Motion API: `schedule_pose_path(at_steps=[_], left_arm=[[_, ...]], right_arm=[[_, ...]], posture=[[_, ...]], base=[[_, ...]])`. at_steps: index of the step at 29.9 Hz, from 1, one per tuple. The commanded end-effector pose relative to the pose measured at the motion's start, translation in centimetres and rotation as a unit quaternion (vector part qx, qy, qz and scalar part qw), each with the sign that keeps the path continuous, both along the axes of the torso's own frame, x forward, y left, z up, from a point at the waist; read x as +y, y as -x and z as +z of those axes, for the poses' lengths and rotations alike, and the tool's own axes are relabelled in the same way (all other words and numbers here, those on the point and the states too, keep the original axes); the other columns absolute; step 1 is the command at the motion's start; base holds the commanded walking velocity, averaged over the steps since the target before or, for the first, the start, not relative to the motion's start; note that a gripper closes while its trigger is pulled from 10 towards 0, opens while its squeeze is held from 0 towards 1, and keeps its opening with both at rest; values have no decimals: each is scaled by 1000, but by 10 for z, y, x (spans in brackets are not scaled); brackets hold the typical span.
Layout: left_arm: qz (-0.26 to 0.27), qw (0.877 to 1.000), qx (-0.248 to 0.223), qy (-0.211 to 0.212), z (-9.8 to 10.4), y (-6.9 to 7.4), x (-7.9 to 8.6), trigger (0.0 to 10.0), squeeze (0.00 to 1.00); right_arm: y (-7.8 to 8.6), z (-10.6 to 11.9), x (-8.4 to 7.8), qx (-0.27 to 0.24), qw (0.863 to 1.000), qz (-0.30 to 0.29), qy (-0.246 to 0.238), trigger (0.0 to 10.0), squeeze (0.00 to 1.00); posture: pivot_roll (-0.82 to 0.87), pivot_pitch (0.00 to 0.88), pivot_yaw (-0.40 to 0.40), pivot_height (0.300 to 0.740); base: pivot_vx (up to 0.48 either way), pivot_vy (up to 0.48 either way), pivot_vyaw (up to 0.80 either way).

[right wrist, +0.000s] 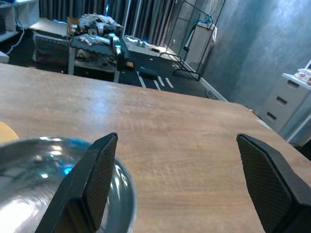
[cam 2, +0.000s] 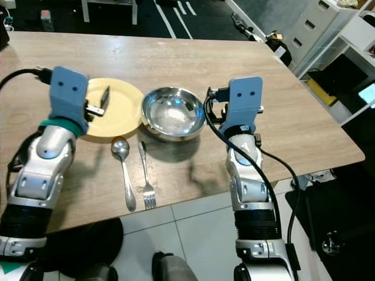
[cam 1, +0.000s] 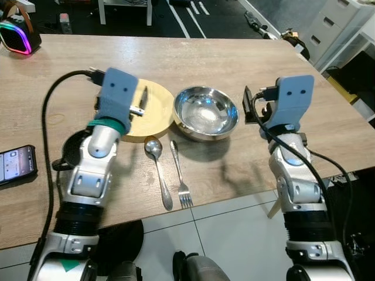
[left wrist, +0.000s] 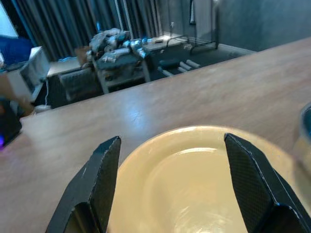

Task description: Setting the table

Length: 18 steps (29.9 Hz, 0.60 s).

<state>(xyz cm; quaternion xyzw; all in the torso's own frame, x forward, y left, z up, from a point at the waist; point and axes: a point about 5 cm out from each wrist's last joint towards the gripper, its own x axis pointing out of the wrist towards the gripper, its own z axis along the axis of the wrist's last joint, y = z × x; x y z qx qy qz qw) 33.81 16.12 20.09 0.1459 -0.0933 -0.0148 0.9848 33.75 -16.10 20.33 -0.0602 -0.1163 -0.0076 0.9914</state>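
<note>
- Looking over the wooden table (cam 1: 246, 58), I am judging the setting as well along: plate, bowl, spoon and fork are all laid near my edge.
- Holding the left gripper (left wrist: 170, 189) low over the yellow plate (left wrist: 194, 179), I am keeping its jaws spread wide and empty, with the plate lying between and just ahead of them.
- Hovering the right gripper (right wrist: 180, 184) beside the steel bowl (right wrist: 53, 184), I am keeping its jaws wide apart too, gripping nothing; the bowl is sitting at one jaw's side.
- Weighing the next move, I am thinking of nudging plate or bowl into line, since their rims are touching.
- Minding the spoon (cam 1: 158, 170) and fork (cam 1: 180, 175) behind both jaws, plus a phone (cam 1: 16, 164) at the table's left edge.
</note>
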Motion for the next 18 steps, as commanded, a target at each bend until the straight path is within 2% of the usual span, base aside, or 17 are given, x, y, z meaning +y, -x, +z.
schedule_pose_path(at_steps=[1, 4, 5, 7, 8, 9, 10, 12, 13, 14, 16, 17, 18], left_arm=[[-3, 1000, 10, 7, -4, -1, -2, 10000, 0], [4, 1000, 11, 12, -4, -1, 2, 10000, 0], [23, 1000, 5, 16, -4, 3, 12, 10000, 0], [23, 1000, 5, 16, -4, 3, 12, 10000, 0], [40, 999, 1, 19, -3, 7, 20, 10000, 0], [40, 999, 1, 19, -3, 7, 20, 10000, 0], [28, 999, -10, -19, 8, 21, 39, 10000, 0], [28, 999, -10, -19, 8, 21, 39, 10000, 0], [1, 999, -12, -41, 14, 26, 40, 10000, 0], [-49, 996, -8, -68, 19, 31, 37, 10000, 0], [-138, 985, 0, -106, 28, 40, 25, 10000, 0], [-138, 985, 0, -106, 28, 40, 25, 10000, 0], [-165, 980, 0, -114, 31, 43, 19, 10000, 0]], right_arm=[[1, -2, -6, 9, 1000, -9, -9, 10000, 0], [2, 0, -9, 7, 1000, -12, -8, 10000, 0], [7, -4, -19, 10, 1000, -14, 5, 10000, 0], [7, -4, -19, 10, 1000, -14, 5, 10000, 0], [10, -10, -25, 16, 1000, -14, 14, 10000, 0], [10, -10, -25, 16, 1000, -14, 14, 10000, 0], [5, -28, -23, 61, 998, -5, -4, 10000, 0], [5, -28, -23, 61, 998, -5, -4, 10000, 0], [0, -34, -19, 77, 997, -3, -17, 10000, 0], [-6, -41, -14, 103, 994, -2, -35, 10000, 0], [-11, -52, -7, 156, 985, 6, -76, 10000, 0], [-11, -52, -7, 156, 985, 6, -76, 10000, 0], [-12, -56, -3, 176, 979, 24, -97, 10000, 0]], posture=[[15, 24, -123, 740], [11, 22, -120, 740], [66, 0, -136, 740], [66, 0, -136, 740], [78, 0, -137, 740], [78, 0, -137, 740], [154, 1, -131, 740], [154, 1, -131, 740], [160, 0, -132, 740], [179, 0, -126, 740], [179, 0, -121, 740], [179, 0, -121, 740], [179, 0, -119, 740]], base=[[0, 0, 0], [0, 0, 0], [0, 0, 0], [0, 0, 0], [0, 0, 0], [0, 0, 0], [0, 0, 0], [0, 0, 0], [0, 0, 0], [0, 0, 0], [0, 0, 0], [0, 0, 0], [0, 0, 0]])
